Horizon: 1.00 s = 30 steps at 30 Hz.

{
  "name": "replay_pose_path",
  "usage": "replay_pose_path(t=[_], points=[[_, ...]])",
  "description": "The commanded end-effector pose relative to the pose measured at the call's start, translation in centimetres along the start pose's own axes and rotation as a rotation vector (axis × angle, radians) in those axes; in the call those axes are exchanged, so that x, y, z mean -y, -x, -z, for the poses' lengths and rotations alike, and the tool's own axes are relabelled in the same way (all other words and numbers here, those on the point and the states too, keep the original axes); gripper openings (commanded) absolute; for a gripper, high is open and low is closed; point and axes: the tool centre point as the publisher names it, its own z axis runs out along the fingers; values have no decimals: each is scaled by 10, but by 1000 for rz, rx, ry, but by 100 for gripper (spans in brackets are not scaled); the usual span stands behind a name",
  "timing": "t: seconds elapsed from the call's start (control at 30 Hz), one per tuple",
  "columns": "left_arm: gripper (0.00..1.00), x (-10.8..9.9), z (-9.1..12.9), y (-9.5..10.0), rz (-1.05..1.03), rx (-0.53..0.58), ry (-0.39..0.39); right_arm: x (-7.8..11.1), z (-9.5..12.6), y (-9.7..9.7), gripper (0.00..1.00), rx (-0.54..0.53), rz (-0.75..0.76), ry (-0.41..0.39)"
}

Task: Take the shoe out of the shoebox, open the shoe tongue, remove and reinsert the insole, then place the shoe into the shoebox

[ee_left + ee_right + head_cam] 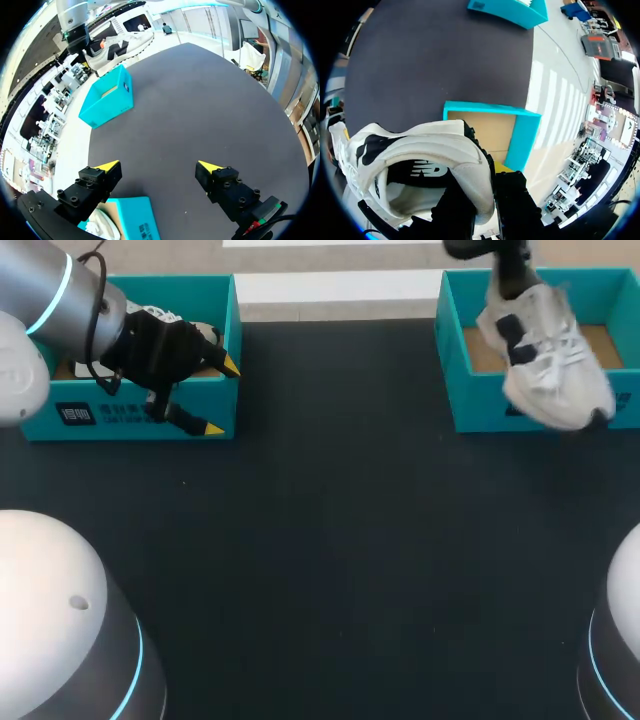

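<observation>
A white sneaker with black patches (548, 362) hangs tilted, toe down, over the front wall of the right teal shoebox (478, 400). My right gripper (512, 288) is shut on its heel collar. In the right wrist view the heel collar of the sneaker (420, 150) is pinched between the dark fingers of my right gripper (492, 176), with the shoebox (525, 135) and its brown floor beneath. My left gripper (220, 396) stands open at the right end of the left teal shoebox (130, 420). Nothing lies between the yellow tips of my left gripper (159, 166).
A second white shoe (155, 313) lies in the left shoebox, mostly hidden by my left arm; the left wrist view shows this shoe (102, 226) under the gripper beside the box's corner (137, 217). Dark tabletop (340, 540) spreads between the two boxes.
</observation>
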Motion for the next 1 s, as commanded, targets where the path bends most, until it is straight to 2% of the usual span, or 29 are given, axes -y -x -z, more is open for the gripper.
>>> replay_pose_path(t=[0.03,0.1,0.63,0.67,0.8,0.87,0.93,1.0], points=[[100,0,1,-1,0,0,2,35,-9,7,0,15,8,-1],[100,0,1,-1,0,0,2,41,-12,11,0,-3,-29,-21],[100,0,1,-1,0,0,2,41,-12,11,0,-3,-29,-21],[100,0,1,-1,0,0,2,50,-16,12,0,5,-44,-3],[100,0,1,-1,0,0,2,92,-35,19,0,1,-62,-60],[100,0,1,-1,0,0,2,111,-43,20,0,1,-61,-57],[100,0,1,-1,0,0,2,126,-52,21,0,1,-46,-43],[100,0,1,-1,0,0,2,141,-60,22,0,-15,-28,-69]])
